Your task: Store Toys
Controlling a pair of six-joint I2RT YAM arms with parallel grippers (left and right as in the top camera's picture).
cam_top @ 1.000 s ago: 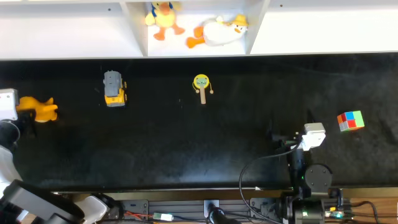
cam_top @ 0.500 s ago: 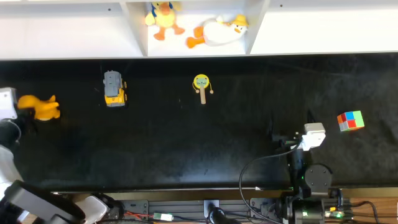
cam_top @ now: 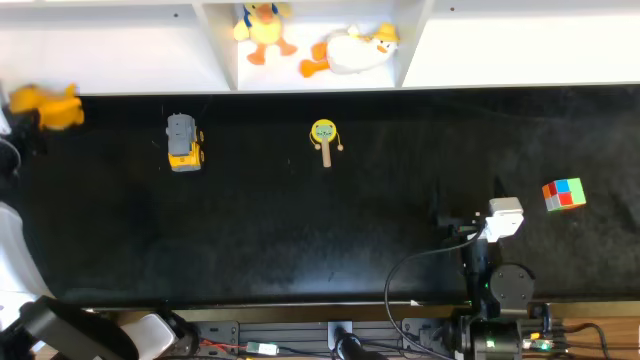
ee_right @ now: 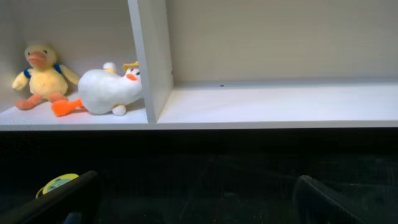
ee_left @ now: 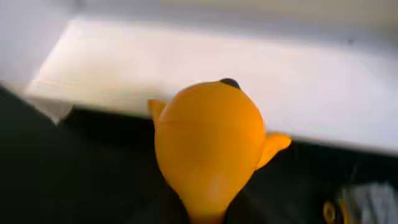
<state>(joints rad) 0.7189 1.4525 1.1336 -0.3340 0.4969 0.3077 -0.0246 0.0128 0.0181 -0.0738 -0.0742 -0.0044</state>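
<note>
Up it goes! The orange toy [cam_top: 47,104] has swung from the left side of the black table [cam_top: 300,230] up to the table's far edge, right at the lip of the white shelf [cam_top: 110,55], carried by the left gripper [cam_top: 18,110]. The jaws are clamped on the toy's lower end, and in the left wrist view its round body stands up out of them with the left compartment's floor just beyond.

This looks like the carry-and-place step for this toy. The next move calls for a push forward over the lip, then a release once the toy is well inside.

The left arm stretches long up the table's left edge. The right gripper [ee_right: 196,213] sits back near its base, jaws spread wide and holding nothing, facing the shelf.

Already stored in the middle compartment are a yellow duck [cam_top: 262,25] and a white plush duck [cam_top: 350,50]. Waiting on the table are the toy truck [cam_top: 183,142], the rattle [cam_top: 324,138] and the colourful cube [cam_top: 563,194].
</note>
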